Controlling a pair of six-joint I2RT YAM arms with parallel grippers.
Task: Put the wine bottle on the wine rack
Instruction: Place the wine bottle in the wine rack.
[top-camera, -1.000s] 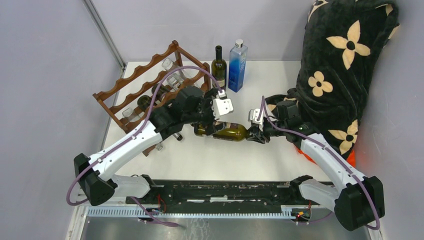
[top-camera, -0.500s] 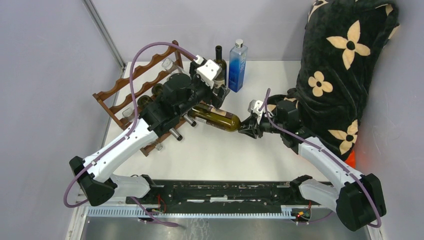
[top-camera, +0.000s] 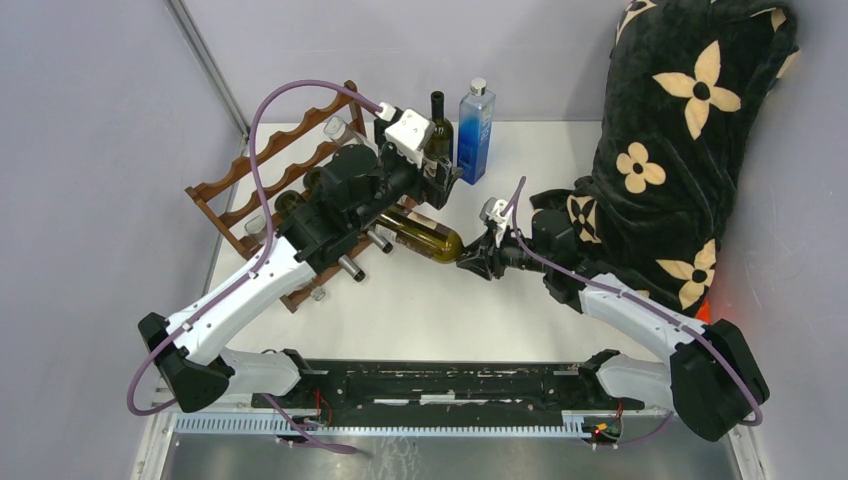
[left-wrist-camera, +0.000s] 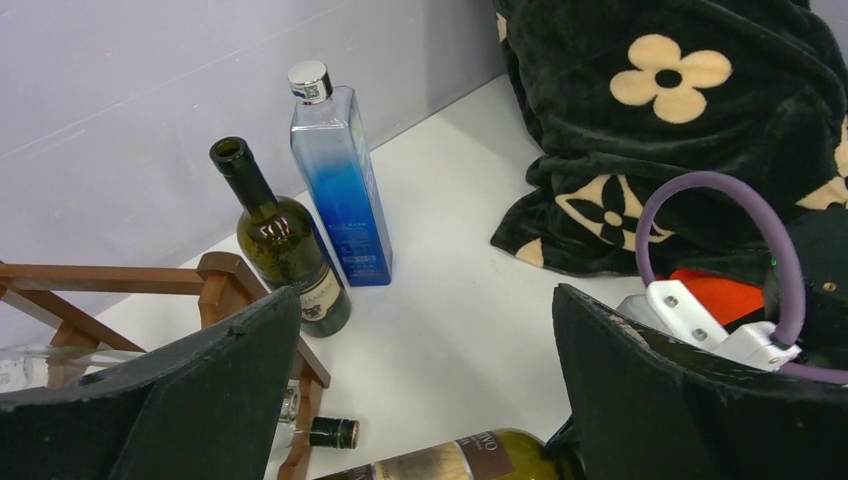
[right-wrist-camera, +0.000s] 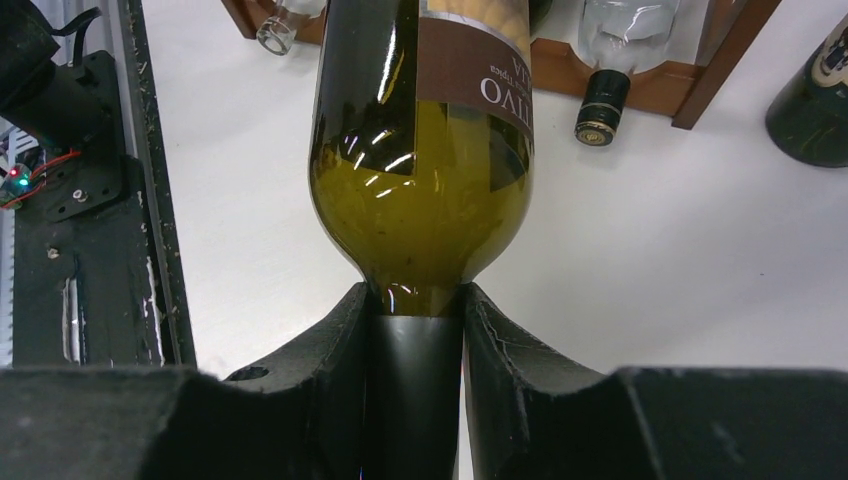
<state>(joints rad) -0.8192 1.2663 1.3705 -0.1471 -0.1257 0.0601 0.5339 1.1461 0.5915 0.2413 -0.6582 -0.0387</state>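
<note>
Left gripper (top-camera: 442, 184) rose away from wine bottle (top-camera: 425, 238); right gripper (top-camera: 471, 262) moved bottle nearer wine rack (top-camera: 222, 172).

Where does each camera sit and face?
Top external: above, behind the bases, looking down on the table; both arms show.
Left wrist: behind the open left gripper, facing the blue bottle; fingers show.
Right wrist: behind the right gripper, shut on the wine bottle; fingers show.
Both wrist views share the wine bottle and wine rack.

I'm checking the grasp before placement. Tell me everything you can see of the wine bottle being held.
The wine bottle is olive-green glass with a brown, white-lettered label and a dark capsule on the neck. It lies roughly horizontal, neck clamped in the shut right gripper, base pointing toward the wine rack.
</note>
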